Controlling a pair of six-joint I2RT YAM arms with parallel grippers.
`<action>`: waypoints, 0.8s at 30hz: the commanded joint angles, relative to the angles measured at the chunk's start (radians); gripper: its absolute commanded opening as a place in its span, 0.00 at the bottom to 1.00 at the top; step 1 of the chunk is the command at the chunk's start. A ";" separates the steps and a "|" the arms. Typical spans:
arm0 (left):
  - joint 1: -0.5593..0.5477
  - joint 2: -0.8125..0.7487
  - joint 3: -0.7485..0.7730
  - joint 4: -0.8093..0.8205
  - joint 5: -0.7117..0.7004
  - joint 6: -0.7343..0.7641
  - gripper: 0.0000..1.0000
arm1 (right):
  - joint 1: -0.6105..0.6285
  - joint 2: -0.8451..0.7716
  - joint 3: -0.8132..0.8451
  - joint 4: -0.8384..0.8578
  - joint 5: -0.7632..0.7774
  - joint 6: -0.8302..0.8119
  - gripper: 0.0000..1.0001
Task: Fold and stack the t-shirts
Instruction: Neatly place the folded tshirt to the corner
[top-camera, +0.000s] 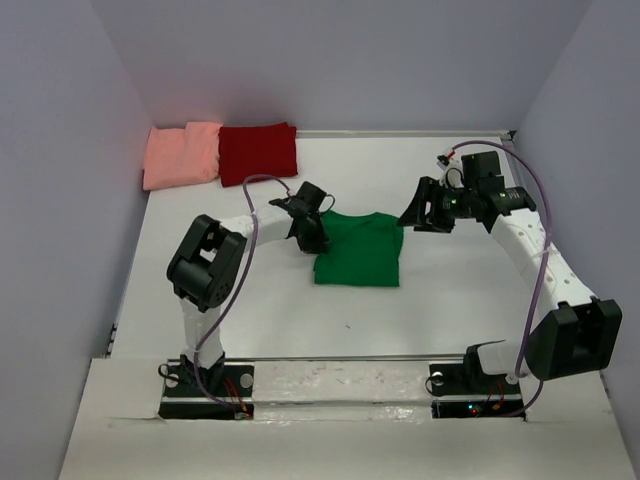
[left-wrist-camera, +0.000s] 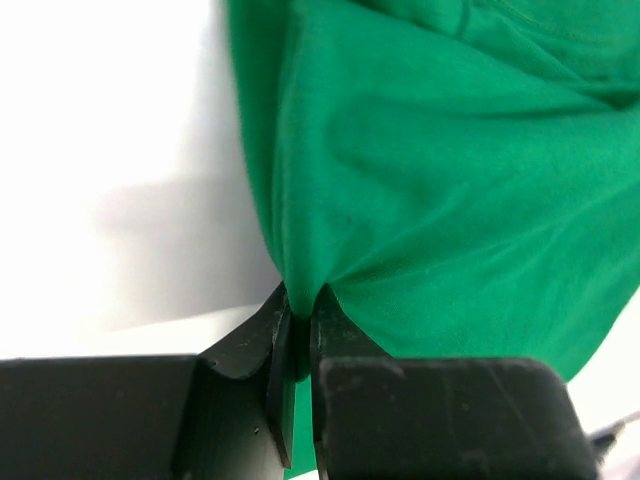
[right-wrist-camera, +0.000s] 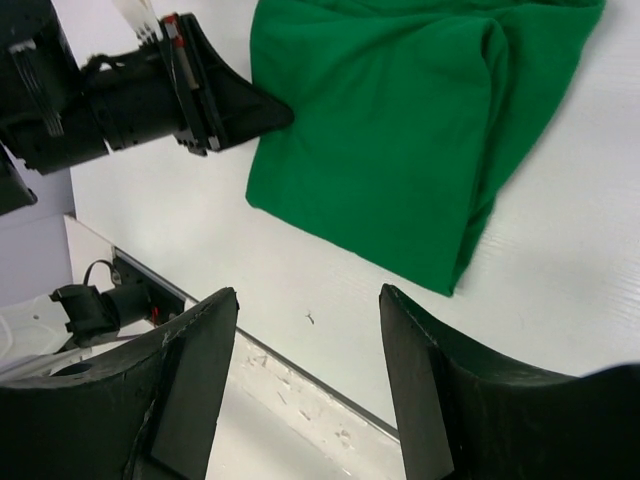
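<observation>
A bright green t-shirt lies folded in the middle of the table; it also fills the left wrist view and the top of the right wrist view. My left gripper sits at its left edge, shut on a pinch of the green fabric. My right gripper hovers to the right of the shirt, open, with nothing between its fingers. A salmon-pink t-shirt and a dark red t-shirt lie folded side by side at the back left.
Grey walls enclose the table on the left, back and right. A metal rail runs along the near edge between the arm bases. A small dark speck lies on the table in front of the green shirt.
</observation>
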 joint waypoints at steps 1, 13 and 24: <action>0.084 0.015 0.040 -0.168 -0.163 0.076 0.00 | 0.004 -0.034 -0.006 -0.004 -0.012 -0.010 0.65; 0.278 -0.036 0.160 -0.345 -0.394 0.250 0.00 | 0.004 -0.031 0.005 -0.015 -0.036 -0.011 0.65; 0.393 -0.088 0.152 -0.407 -0.577 0.339 0.00 | 0.004 -0.028 0.000 -0.011 -0.056 -0.007 0.65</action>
